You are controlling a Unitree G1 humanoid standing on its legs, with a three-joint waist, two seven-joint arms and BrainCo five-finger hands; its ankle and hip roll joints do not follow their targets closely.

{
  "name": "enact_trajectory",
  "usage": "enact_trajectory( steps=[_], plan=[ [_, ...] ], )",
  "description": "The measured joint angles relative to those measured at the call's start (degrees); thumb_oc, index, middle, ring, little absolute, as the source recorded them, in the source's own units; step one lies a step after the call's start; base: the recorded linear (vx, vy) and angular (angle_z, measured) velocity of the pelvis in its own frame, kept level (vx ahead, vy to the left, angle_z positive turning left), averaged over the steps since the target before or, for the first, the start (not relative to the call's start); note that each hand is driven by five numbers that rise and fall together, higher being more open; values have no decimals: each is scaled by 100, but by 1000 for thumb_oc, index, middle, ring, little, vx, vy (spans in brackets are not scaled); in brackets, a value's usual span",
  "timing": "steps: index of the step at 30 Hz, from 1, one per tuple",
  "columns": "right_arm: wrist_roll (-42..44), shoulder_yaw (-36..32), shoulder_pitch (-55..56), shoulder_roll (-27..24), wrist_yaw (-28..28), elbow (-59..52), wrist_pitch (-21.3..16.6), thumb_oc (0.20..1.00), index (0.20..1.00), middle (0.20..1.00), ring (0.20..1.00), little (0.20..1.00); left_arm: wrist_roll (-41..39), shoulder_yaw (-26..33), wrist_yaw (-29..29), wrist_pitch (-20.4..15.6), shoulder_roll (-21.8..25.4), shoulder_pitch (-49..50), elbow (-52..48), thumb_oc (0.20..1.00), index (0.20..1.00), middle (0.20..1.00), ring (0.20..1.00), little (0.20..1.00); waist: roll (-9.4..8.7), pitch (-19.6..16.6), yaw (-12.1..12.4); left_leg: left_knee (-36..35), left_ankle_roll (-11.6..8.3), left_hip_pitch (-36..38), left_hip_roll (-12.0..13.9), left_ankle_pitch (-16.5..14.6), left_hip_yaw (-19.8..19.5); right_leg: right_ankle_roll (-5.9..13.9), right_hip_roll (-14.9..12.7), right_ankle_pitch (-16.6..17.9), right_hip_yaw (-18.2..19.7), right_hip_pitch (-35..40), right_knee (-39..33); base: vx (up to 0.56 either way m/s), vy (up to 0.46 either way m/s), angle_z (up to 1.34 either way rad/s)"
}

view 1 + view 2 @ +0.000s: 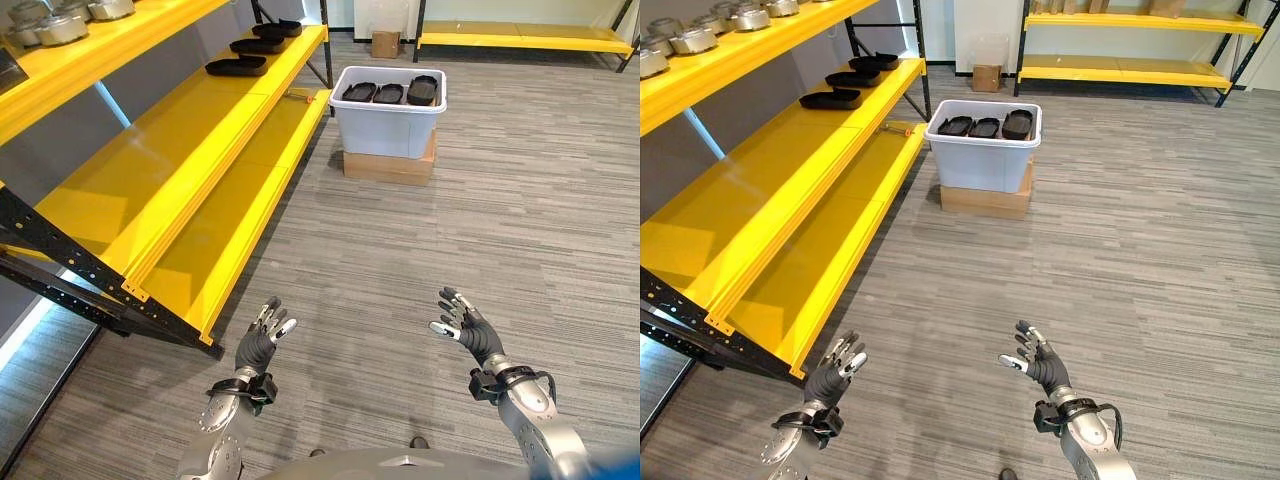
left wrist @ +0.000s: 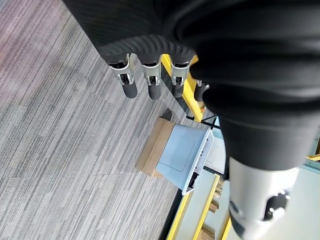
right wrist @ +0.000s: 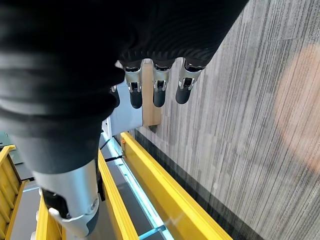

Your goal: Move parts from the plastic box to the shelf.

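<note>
- Parts, black and flat, lie side by side in the top of the white plastic box, far ahead of the robot on the grey striped floor.
- Under the box sits a flat cardboard box, and the plastic box stands just beside the far end of the yellow shelf.
- More black parts already lie in a row on the far end of the shelf's middle level.
- Metal pots stand on the top level.
- A small cardboard carton stands by the far wall, and a second yellow rack runs along that wall.
- Left hand is raised low over the floor near the shelf's front corner, fingers straight and spread, holding nothing.
- Right hand is raised level with it and well apart, fingers loose and spread, also holding nothing.
</note>
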Motion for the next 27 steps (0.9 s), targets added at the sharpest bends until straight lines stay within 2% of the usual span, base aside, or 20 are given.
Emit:
enact_trajectory(
  steps=[12,27],
  plan=[
    [0,3,55,1,55,0,0,1000,1000,1000,1000,1000,49,-2,-4,1,15,22,-2,1000,1000,1000,1000,1000,-88,-97,4,29,-28,1,-3,26,-5,-11,-3,19,2,-5,1,0,0,0],
    [5,3,64,0,82,1,0,1000,1000,1000,1000,1000,55,-2,-11,1,16,114,-2,1000,1000,1000,1000,1000,-41,-150,4,29,-23,-65,-2,29,-12,-11,-1,20,-2,-66,0,0,0,0]
  ],
)
